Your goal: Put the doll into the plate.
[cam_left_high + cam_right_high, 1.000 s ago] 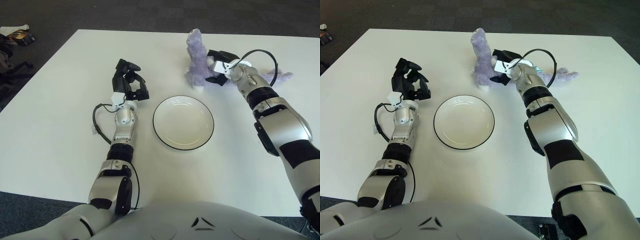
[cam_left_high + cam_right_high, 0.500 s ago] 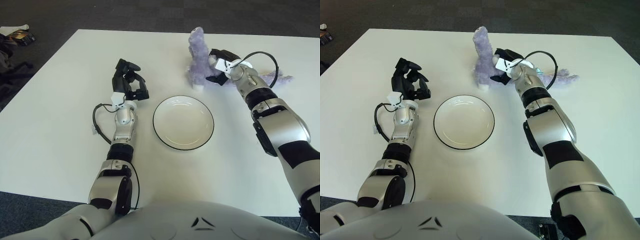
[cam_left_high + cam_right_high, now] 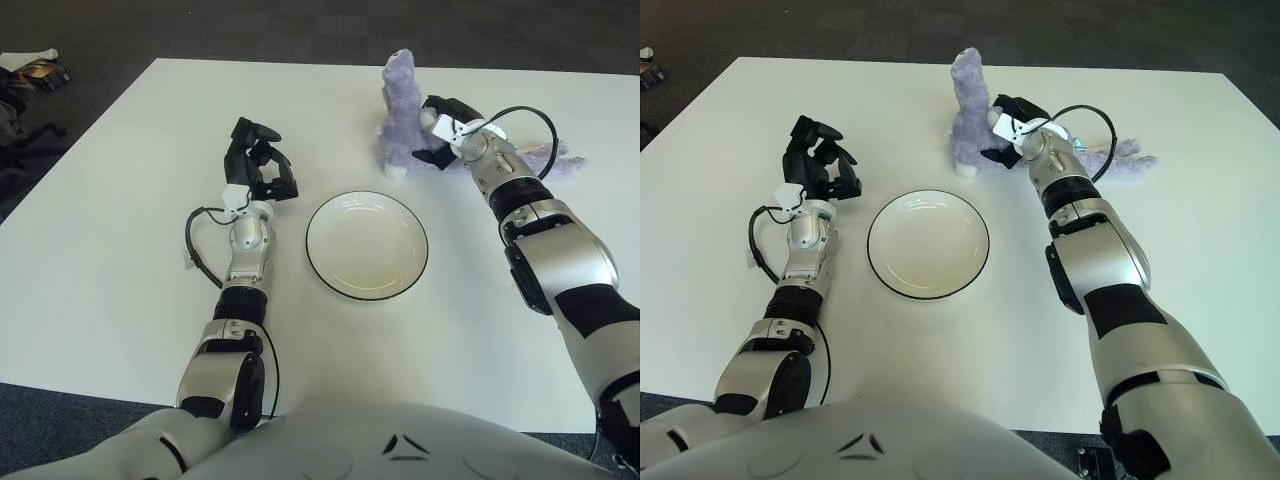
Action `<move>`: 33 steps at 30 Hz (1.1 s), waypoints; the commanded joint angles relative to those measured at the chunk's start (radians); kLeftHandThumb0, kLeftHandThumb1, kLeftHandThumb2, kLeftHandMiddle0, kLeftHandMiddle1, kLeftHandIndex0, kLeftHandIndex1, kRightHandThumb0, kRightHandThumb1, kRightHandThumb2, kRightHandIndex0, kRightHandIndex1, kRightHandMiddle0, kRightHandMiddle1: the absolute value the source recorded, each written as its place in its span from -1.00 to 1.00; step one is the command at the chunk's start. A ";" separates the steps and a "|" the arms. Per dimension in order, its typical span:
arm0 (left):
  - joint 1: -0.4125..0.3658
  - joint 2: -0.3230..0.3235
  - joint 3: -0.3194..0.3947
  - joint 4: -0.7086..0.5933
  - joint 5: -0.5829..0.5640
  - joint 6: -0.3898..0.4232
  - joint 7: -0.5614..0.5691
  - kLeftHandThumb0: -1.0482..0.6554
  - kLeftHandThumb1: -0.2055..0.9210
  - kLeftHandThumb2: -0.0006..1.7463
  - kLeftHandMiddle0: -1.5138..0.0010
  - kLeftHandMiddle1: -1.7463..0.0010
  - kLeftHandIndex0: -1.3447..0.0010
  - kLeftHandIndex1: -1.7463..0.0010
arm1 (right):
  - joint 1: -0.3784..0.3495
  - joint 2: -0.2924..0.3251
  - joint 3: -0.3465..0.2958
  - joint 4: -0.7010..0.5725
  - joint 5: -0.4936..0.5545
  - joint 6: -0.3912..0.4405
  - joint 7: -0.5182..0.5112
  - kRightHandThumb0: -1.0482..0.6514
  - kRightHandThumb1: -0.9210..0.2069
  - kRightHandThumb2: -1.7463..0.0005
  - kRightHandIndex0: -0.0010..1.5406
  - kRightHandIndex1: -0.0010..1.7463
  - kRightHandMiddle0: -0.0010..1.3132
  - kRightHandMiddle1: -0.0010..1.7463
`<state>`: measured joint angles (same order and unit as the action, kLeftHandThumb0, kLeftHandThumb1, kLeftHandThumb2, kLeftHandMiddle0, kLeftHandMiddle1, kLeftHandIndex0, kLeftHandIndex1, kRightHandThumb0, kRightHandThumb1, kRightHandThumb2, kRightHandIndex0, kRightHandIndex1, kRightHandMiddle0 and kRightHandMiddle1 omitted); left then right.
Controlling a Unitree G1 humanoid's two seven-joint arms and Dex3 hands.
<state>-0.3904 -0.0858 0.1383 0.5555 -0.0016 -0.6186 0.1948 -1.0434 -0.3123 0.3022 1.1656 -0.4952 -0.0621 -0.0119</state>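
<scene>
1. The left hand point(image 3: 258, 168), at about ten o'clock from the plate point(image 3: 367, 246), has not moved over the last second; its dark fingers are curled and hold nothing, and it takes no part in the work.
2. The plate, white with a dark rim, sits where it was at the middle of the table point(image 3: 110, 250) and has nothing in it.
3. The doll point(image 3: 403, 112), a purple plush at roughly twelve to one o'clock from the plate, has shifted slightly away from the robot and stands a little more upright than a second ago; its tail trails off toward three o'clock behind the forearm.
4. The right hand point(image 3: 441, 133) has pressed in with it, fingers closed against the doll's flank. I judge the grasp is being secured, with the lift and the carry to the plate not yet begun.
5. Count: one plate, one doll, two hands.
</scene>
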 commanded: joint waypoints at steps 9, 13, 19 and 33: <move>0.092 -0.015 0.007 0.057 -0.012 0.007 0.003 0.21 -0.64 0.92 -0.18 -1.00 0.08 -0.93 | 0.068 -0.009 -0.023 -0.016 0.033 0.021 0.025 0.87 0.38 -0.75 -0.03 1.00 0.51 1.00; 0.093 -0.015 0.007 0.057 -0.011 0.007 0.005 0.21 -0.64 0.92 -0.18 -1.00 0.08 -0.93 | 0.080 -0.022 -0.033 -0.050 0.039 0.021 0.037 0.87 0.38 -0.75 -0.03 1.00 0.51 1.00; 0.093 -0.012 0.007 0.056 -0.010 0.010 0.004 0.21 -0.64 0.92 -0.18 -1.00 0.07 -0.92 | 0.105 -0.042 -0.042 -0.142 0.040 0.049 0.064 0.87 0.38 -0.75 -0.03 1.00 0.50 1.00; 0.086 -0.024 0.015 0.061 -0.017 0.016 0.016 0.22 -0.42 0.77 0.13 -1.00 0.07 -0.99 | 0.169 -0.082 -0.047 -0.322 0.026 0.050 0.075 0.88 0.39 -0.76 -0.02 1.00 0.51 1.00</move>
<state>-0.3912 -0.0863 0.1424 0.5554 -0.0023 -0.6140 0.1961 -0.9037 -0.3843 0.2651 0.8609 -0.4838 -0.0151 0.0521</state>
